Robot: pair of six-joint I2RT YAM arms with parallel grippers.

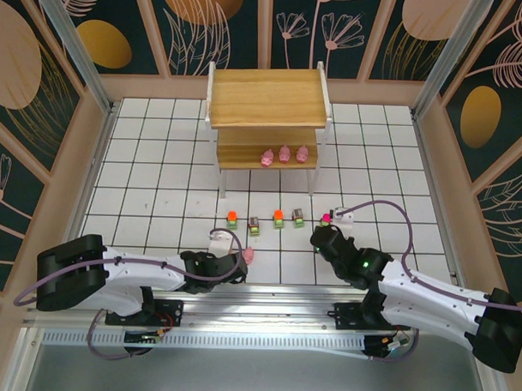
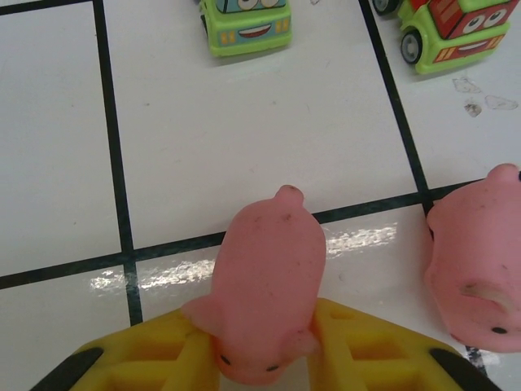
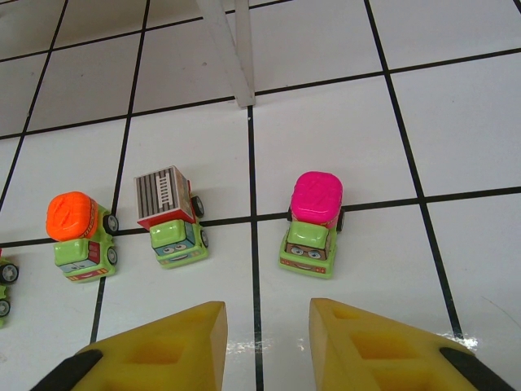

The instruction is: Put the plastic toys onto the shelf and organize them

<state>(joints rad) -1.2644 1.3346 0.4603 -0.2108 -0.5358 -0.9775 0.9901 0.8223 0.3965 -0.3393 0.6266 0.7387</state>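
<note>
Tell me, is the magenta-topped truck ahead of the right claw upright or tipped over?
Upright: the magenta-topped truck stands on its wheels, magenta top up, face toward the camera.

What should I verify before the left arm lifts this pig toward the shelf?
1. Grip: the left gripper has its fingers against both sides of the held pig: ok.
2. Neighbour: the second pig lies apart, to the side of the held pig, not touching it: ok.
3. Landing spot: the shelf's lower tier has bare board beside the three pigs: ok.
4. Other arm: the right gripper is open and empty, short of the magenta-topped vehicle: ok.
5. Path: the row of vehicles stands between the pig and the shelf; clearance over it: cannot tell.
</note>
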